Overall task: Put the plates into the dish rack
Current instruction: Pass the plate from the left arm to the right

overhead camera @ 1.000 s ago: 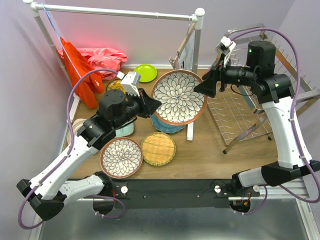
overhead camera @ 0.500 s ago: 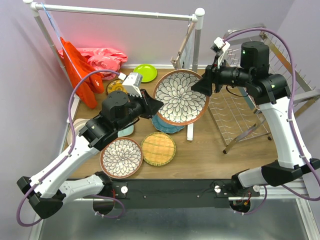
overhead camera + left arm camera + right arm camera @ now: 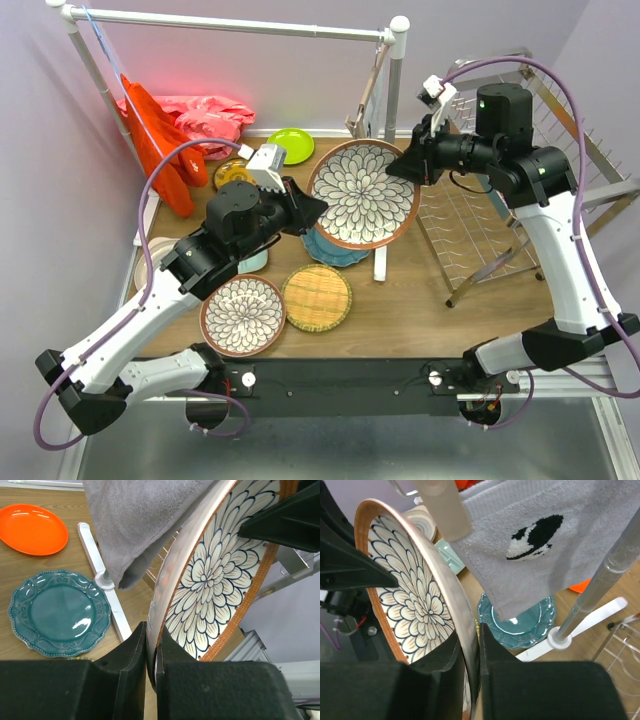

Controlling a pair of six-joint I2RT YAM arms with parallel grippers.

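Note:
A large brown-rimmed floral plate [image 3: 360, 195] hangs tilted in the air above the table between both arms. My left gripper [image 3: 312, 208] is shut on its left rim; the left wrist view shows the rim [image 3: 215, 575] pinched between the pads [image 3: 151, 650]. My right gripper [image 3: 405, 165] is shut on the upper right rim, its fingers [image 3: 474, 650] pressing either side of the plate [image 3: 415, 600]. The chrome dish rack [image 3: 480, 235] stands at the right. On the table lie a teal plate [image 3: 330, 250], a smaller floral plate [image 3: 243, 315] and a woven yellow plate [image 3: 316, 297].
A white pipe rail [image 3: 240, 22] spans the back, its post [image 3: 392, 100] and foot [image 3: 381, 265] right beside the held plate. A grey towel [image 3: 540, 535] hangs just behind it. A lime green plate [image 3: 291, 146], an orange plate [image 3: 32, 529] and red cloths [image 3: 160, 140] sit at the back left.
My right gripper moved left onto the large plate's rim and its jaws closed on it. The left gripper kept its hold and the plate barely shifted.

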